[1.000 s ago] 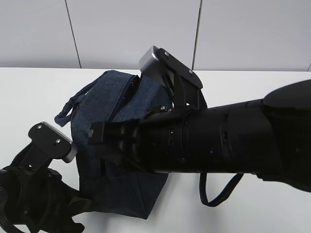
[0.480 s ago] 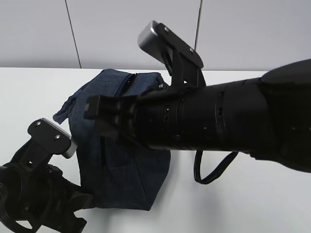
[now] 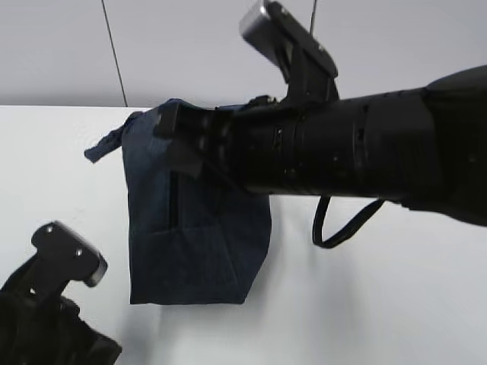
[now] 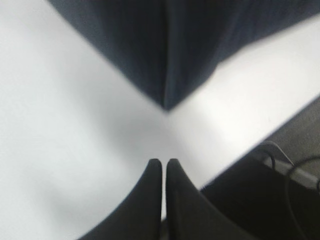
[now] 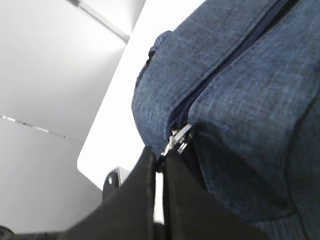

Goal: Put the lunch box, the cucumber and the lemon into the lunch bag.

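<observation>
The dark navy lunch bag (image 3: 199, 243) hangs upright, its top pulled up and its lower end near the white table (image 3: 396, 304). My right gripper (image 5: 159, 152) is shut on the silver zipper pull (image 5: 179, 139) at the top of the lunch bag (image 5: 240, 95); in the exterior view the gripper (image 3: 166, 131) sits at the bag's upper left. Close to the table my left gripper (image 4: 161, 162) is shut and empty, with a bottom corner of the bag (image 4: 167, 50) ahead of it. The lunch box, the cucumber and the lemon are out of view.
A black strap loop (image 3: 342, 224) dangles under my right arm. My left arm (image 3: 46, 304) fills the lower left corner. The table's edge (image 4: 260, 145) runs close to the right of my left gripper, with cables (image 4: 295, 175) beyond it.
My right arm has risen and drawn the bag's top up by the zipper pull, so the bag now hangs upright. My left arm has pulled back down and to the left.
</observation>
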{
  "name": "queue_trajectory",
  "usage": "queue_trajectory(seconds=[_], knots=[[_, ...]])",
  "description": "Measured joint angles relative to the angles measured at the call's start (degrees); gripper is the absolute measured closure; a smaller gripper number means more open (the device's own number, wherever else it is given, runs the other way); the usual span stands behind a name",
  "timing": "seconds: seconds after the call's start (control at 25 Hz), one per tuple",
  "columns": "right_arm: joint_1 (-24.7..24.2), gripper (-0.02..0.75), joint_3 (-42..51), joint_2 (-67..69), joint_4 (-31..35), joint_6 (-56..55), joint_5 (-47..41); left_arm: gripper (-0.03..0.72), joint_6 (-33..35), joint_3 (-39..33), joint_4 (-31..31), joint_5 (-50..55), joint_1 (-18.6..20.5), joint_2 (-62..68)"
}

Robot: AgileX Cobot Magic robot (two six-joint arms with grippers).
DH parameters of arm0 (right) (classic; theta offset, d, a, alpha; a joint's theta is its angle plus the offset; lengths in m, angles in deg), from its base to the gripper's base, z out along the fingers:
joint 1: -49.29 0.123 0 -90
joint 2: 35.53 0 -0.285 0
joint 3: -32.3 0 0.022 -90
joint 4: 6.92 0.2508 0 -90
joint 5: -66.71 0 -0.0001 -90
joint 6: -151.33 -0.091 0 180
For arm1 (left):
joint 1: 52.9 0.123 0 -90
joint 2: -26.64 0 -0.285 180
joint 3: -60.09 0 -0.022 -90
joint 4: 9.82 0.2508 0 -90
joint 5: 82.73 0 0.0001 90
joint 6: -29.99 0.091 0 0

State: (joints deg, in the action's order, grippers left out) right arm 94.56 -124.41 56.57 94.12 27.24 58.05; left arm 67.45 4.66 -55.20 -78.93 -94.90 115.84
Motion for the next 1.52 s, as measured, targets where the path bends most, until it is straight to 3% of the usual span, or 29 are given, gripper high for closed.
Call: queue_trajectory(seconds=[0.44,1.16,1.36,1.52], knots=[[-0.48,0.737,-0.68,-0.54,0.48,0.82,0.18,0.708,0.0,-0.72,-1.07,1.9,0.0,-0.49],[-0.48,0.737,-0.68,-0.54,-1.97,1.16,-0.07,0.708,0.0,0.03,-6.23,5.35,0.32,-21.28],[-0.48,0.737,0.27,-0.54,-2.36,1.19,-0.48,0.708,-0.1,0.43,-7.61,6.85,3.46,-25.52],[-0.48,0.737,1.16,-0.54,-2.57,1.29,-0.99,0.708,-0.1,4.06,-7.41,13.45,9.16,-26.4]])
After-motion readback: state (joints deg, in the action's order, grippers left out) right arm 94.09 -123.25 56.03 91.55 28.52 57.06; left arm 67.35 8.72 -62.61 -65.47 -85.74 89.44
